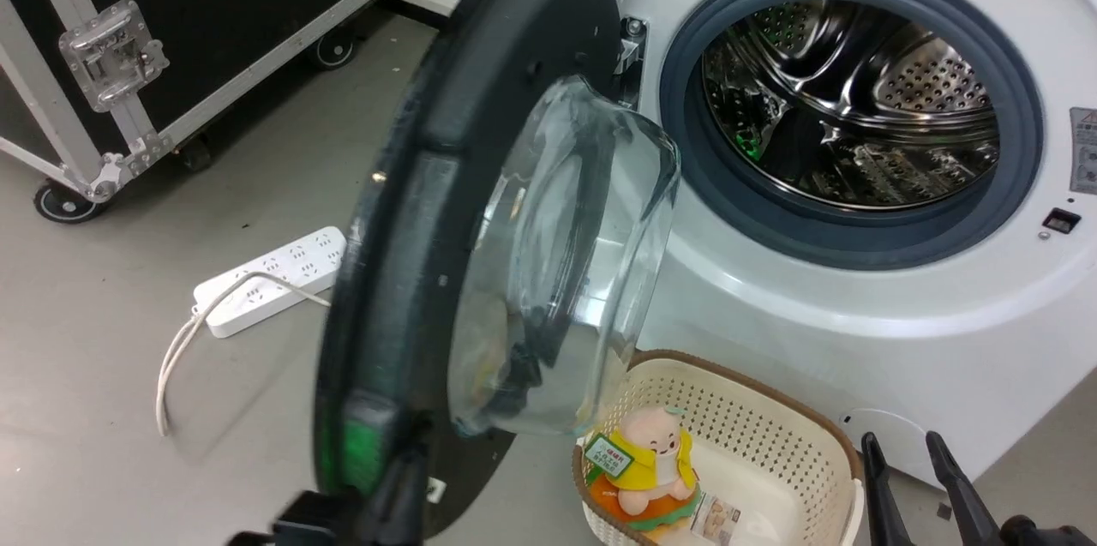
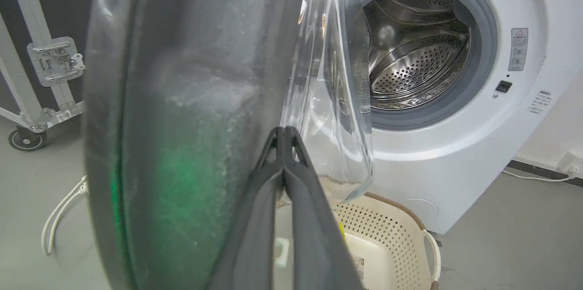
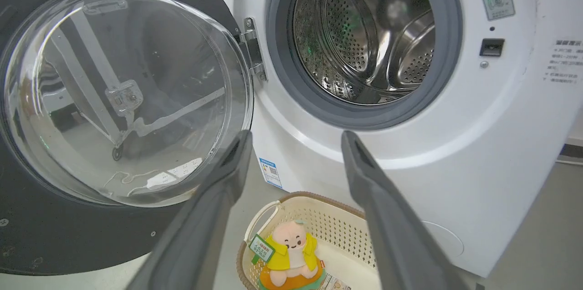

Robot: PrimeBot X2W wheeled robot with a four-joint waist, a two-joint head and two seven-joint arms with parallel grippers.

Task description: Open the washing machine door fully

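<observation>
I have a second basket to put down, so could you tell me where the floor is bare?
The floor is bare between the case and the power strip, left of the door. It is crowded below the door, where the basket sits.

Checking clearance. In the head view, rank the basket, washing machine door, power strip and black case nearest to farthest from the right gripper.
From the right gripper:
1. basket, just left.
2. washing machine door, further left.
3. power strip, floor past door.
4. black case, far upper left.
</observation>
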